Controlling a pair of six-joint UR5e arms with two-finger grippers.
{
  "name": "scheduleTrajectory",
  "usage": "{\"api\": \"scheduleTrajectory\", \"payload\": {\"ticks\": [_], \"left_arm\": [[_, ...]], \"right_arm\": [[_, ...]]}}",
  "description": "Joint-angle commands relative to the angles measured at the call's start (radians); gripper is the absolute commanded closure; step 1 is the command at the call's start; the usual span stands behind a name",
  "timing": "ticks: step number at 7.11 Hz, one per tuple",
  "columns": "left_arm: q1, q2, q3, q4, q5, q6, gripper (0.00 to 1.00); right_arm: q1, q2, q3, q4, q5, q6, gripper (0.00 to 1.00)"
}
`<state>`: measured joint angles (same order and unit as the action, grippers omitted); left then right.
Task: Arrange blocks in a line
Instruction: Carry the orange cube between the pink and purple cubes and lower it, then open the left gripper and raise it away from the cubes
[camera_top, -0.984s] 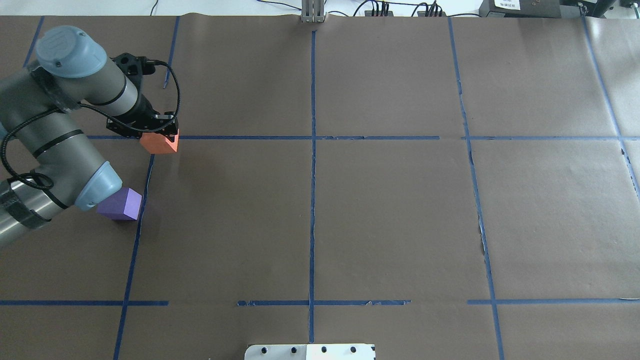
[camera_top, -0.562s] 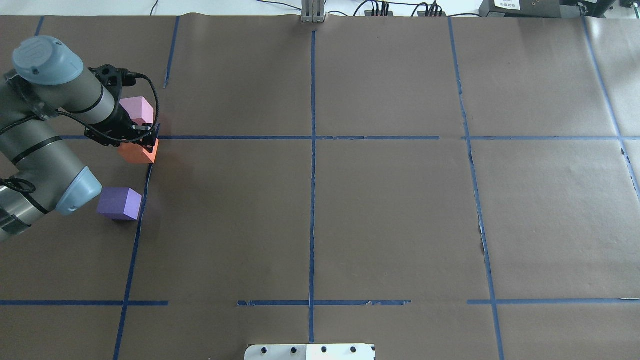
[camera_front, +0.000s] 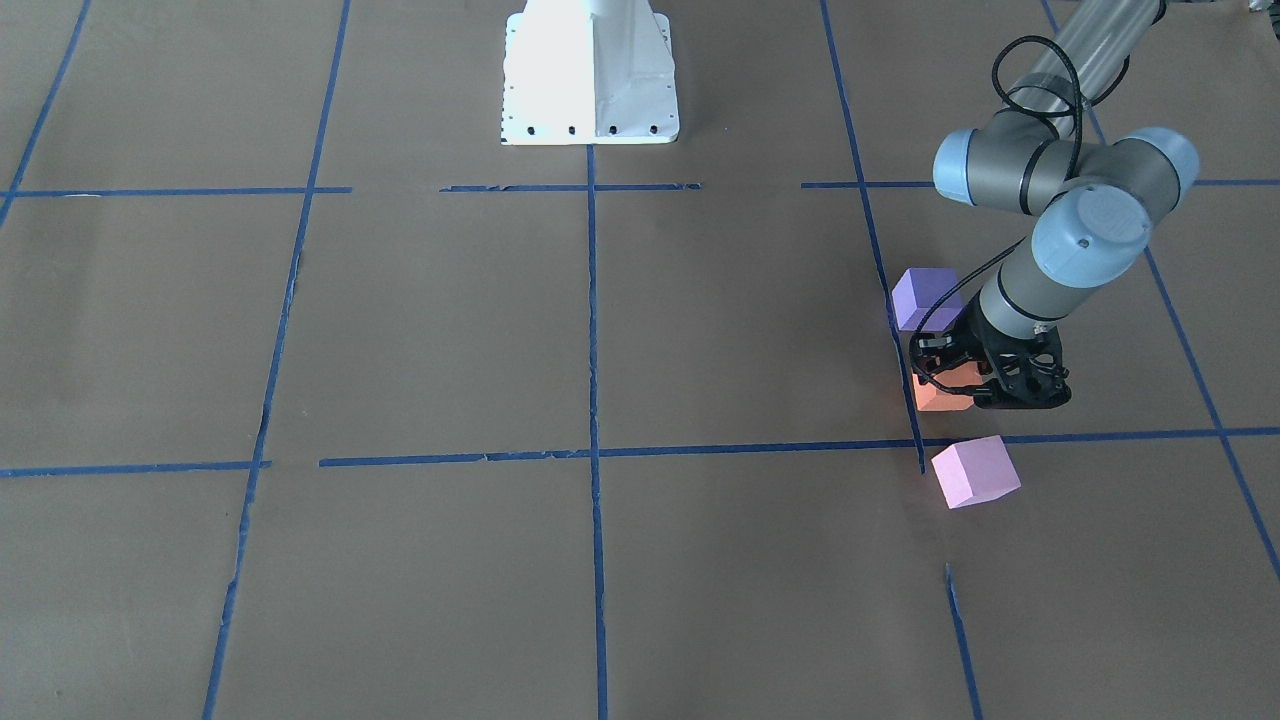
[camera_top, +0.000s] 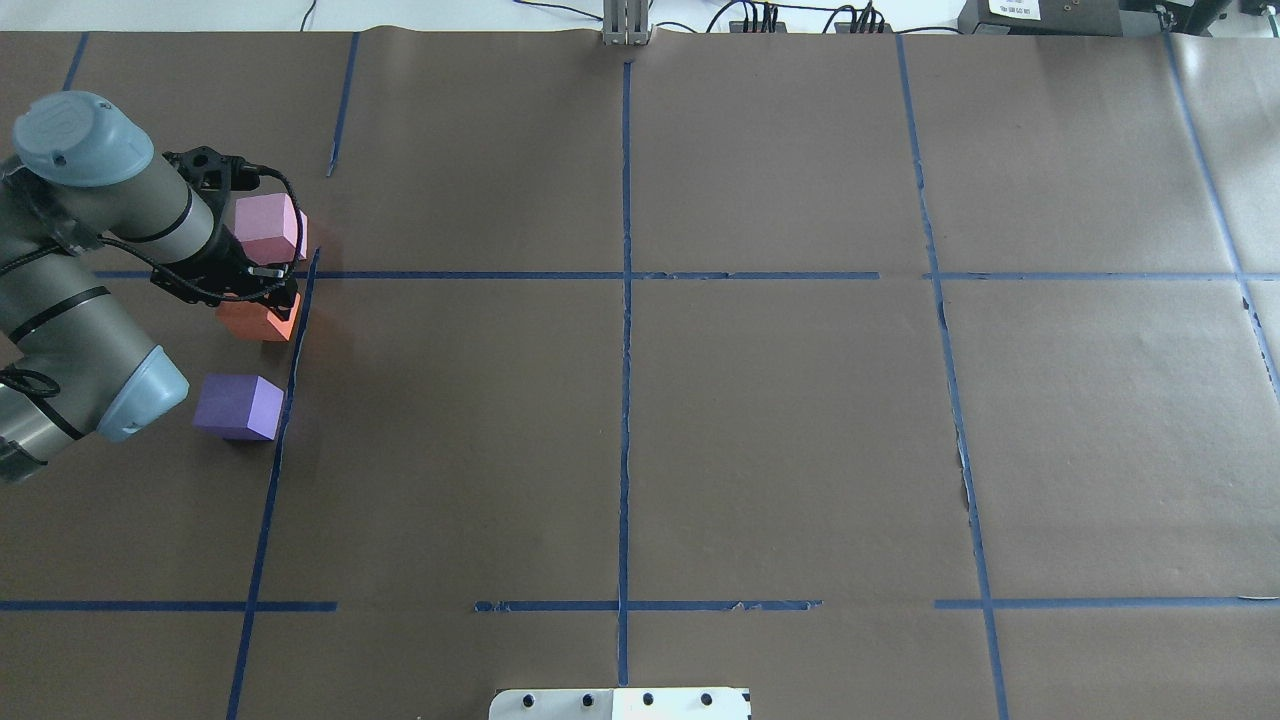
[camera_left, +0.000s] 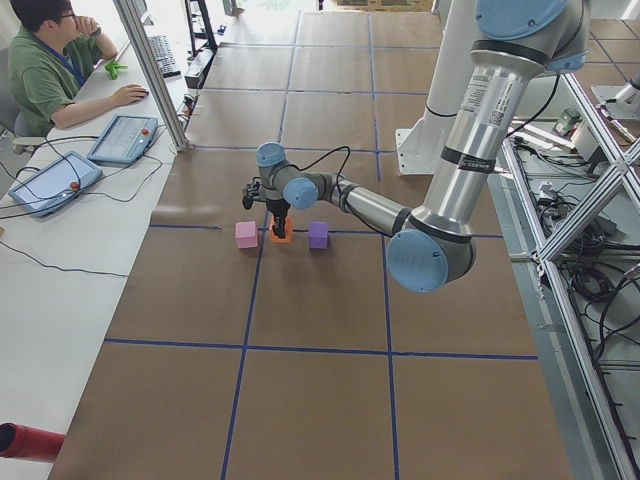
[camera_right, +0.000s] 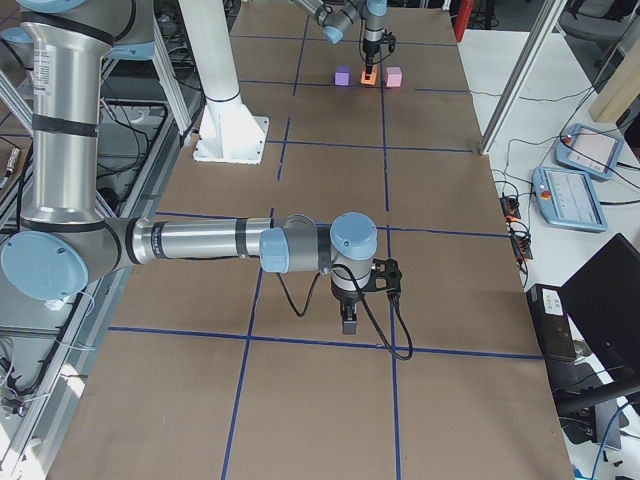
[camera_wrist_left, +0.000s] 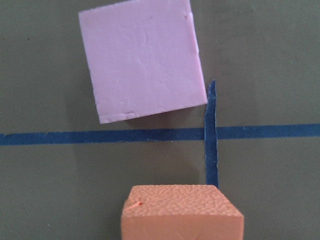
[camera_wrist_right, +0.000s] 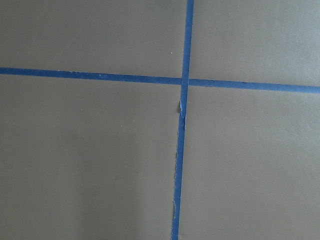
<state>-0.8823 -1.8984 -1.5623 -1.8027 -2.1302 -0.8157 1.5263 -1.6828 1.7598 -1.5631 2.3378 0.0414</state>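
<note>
Three blocks in a rough line on the robot's left part of the table (camera_top: 700, 450): pink block (camera_top: 268, 225) farthest from the base, orange block (camera_top: 262, 322) in the middle, purple block (camera_top: 238, 405) nearest the base. All apart, none touching. Orange between the opening fingers of the left gripper (camera_top: 258, 297), low at the paper. Cannot tell whether touching down or just off. In the left wrist view: orange top at the bottom edge, pink ahead across a blue tape line (camera_wrist_left: 100, 136), turned a little against the tape.

Step in hand, as a judgement: setting orange down between pink and purple. To do it well:
- Centre on the line joining the two neighbours, with an even gap each side.
- Square the faces to the tape rather than copying pink's skew.
- Lower straight and release only once flat on the paper.
- Open just enough to clear, then lift vertically to avoid dragging or tipping the foam.
- Keep fingers clear of both neighbours.

Pose: left arm in from the left edge of the overhead view, elbow folded, tool pointing straight down over orange, cable looped at the wrist. Right gripper (camera_right: 349, 322) well apart from the blocks, pointing down near a tape crossing (camera_wrist_right: 184, 82). Visible only in the side view, so cannot tell whether open or closed. Only paper and tape in its wrist view.
</note>
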Motion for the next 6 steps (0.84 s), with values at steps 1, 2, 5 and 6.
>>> {"api": "scheduleTrajectory", "payload": {"ticks": [1,2,5,6], "left_arm": [[-0.004,0.002,-0.013,-0.003,-0.002,-0.003,0.00],[-0.029,0.002,-0.036,0.008,-0.037,0.006,0.00],[-0.252,0.056,-0.154,0.191,-0.047,0.320,0.00],[-0.339,0.112,-0.147,0.221,-0.047,0.507,0.00]], "right_arm": [[0.000,0.000,0.000,0.000,0.000,0.000,0.00],[0.000,0.000,0.000,0.000,0.000,0.000,0.00],[0.000,0.000,0.000,0.000,0.000,0.000,0.00],[0.000,0.000,0.000,0.000,0.000,0.000,0.00]]}}
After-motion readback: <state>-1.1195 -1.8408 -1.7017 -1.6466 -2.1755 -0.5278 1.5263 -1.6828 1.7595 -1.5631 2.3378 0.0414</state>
